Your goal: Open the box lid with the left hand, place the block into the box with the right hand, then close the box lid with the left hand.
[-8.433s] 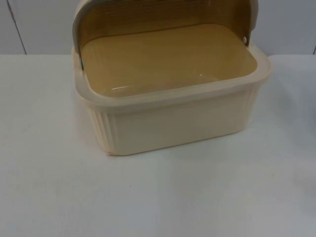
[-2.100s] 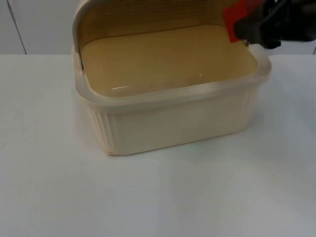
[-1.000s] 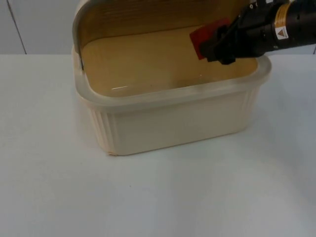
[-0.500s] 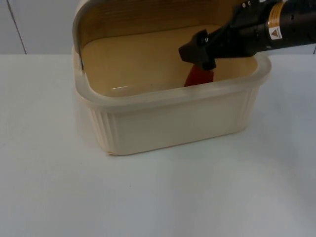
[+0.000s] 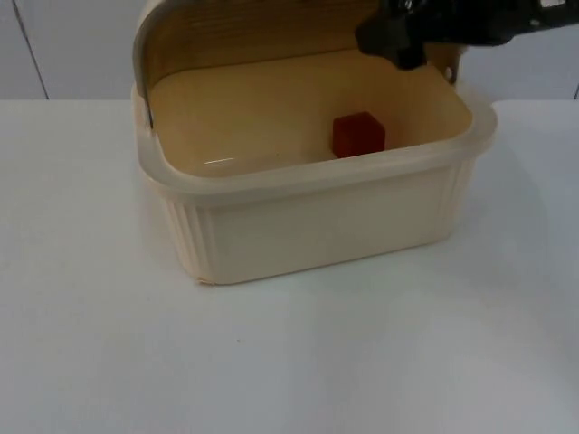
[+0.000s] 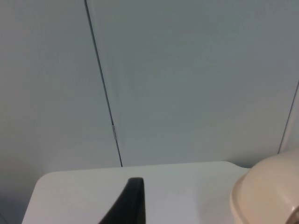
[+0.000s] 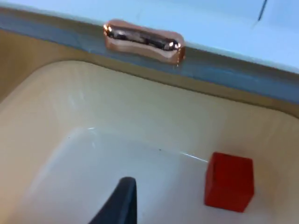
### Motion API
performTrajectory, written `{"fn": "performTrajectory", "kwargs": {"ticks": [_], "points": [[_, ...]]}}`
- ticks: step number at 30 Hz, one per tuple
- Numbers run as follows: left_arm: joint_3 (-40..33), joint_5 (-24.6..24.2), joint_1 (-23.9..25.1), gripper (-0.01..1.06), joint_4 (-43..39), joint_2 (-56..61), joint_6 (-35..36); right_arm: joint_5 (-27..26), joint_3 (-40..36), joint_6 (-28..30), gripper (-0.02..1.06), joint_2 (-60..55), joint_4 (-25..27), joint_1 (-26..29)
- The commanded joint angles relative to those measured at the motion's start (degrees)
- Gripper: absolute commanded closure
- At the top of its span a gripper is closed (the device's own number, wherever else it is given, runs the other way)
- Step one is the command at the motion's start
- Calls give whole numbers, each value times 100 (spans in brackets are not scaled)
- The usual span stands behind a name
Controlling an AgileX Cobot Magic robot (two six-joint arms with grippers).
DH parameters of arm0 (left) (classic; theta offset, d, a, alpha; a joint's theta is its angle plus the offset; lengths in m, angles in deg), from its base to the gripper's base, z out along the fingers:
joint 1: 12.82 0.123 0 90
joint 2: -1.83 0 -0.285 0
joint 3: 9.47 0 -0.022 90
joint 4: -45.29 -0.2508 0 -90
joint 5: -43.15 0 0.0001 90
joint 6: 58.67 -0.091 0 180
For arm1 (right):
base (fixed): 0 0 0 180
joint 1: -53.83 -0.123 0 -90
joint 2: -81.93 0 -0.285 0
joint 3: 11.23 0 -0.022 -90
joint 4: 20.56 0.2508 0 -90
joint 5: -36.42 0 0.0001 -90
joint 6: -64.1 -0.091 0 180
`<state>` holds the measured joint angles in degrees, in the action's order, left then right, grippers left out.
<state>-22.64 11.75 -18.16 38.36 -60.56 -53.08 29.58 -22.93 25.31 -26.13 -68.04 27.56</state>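
- A white desk (image 5: 289, 362) is lying nearest the camera, with a cream ribbed box (image 5: 317, 226) standing on it, toward the far side.
- Inside the box, a red block (image 5: 358, 135) is resting on the floor just behind the near wall, right of centre. The right wrist view shows the same block (image 7: 229, 181) sitting free, with nothing gripping it.
- Above the box's far right corner, the right gripper (image 5: 391, 38) is hanging clear of the block. I cannot tell whether its jaws are spread or pressed together.
- Behind the box opening, the wood-lined lid (image 5: 271, 27) is standing swung up and open. Its copper-coloured handle (image 7: 142, 40) is showing in the right wrist view.
- The left gripper (image 6: 128, 205) is waiting off to the side over the desk, facing the grey partition wall (image 6: 187, 79), beside a rounded corner of the box. Its jaw state cannot be told either.
- Judgement: placing looks done, so the closing step is next. The right arm should be lifting fully away before the left arm reaches the handle and swings the lid down gently, avoiding a collision over the opening.
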Motion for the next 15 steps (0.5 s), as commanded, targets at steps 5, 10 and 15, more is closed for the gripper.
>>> {"fn": "performTrajectory", "kwargs": {"ticks": [5,10,15], "points": [[40,3,-39,4,29,12,30,145,-797,-14,0,735,-36,-295],[40,-14,-39,4,41,22,30,158,-894,-370,0,1036,-5,-377],[40,-51,-39,4,41,31,30,212,-1056,-728,0,1423,-5,-377]]}}
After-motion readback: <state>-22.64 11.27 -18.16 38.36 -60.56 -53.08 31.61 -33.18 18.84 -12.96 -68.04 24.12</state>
